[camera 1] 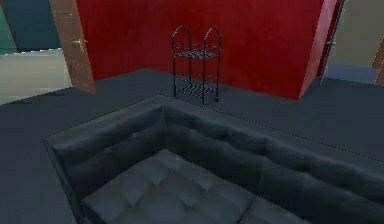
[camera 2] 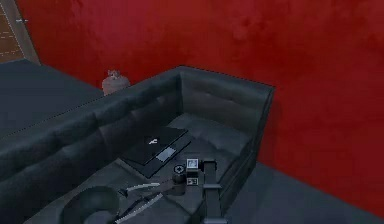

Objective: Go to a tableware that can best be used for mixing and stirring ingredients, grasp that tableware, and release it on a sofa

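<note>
Release step, I'm judging. My gripper (camera 2: 140, 197) is showing against the sofa (camera 2: 120, 120) seat, with a dark rounded thing (camera 2: 88, 207), maybe the tableware, at its tip. I can't tell whether my fingers are holding it. Next: lowering, then releasing onto the sofa.

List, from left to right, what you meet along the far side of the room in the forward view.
Teal wall → wooden door → black wire rack → pale wall. The red wall and the sofa stretch across much of the picture, so they take no place in the order.
</note>
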Tool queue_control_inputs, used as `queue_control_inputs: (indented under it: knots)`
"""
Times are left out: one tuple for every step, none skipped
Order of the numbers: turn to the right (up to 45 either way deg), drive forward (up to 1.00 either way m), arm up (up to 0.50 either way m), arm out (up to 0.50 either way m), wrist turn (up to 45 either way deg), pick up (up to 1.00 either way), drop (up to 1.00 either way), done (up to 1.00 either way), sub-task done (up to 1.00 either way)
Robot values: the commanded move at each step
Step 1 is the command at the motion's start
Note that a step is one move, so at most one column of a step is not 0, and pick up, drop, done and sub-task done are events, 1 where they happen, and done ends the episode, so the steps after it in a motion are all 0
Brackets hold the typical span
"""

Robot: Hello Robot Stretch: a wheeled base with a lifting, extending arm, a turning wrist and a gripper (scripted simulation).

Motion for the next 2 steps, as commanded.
queue_control_inputs:
  knots:
    - [0.0, 0.0, -0.32, 0.0, 0.0, 0.0, 0.0, 0.0, 0.0]
    - [0.0, 0.0, 0.0, 0.0, 0.0, 0.0, 1.0, 0.0, 0.0]
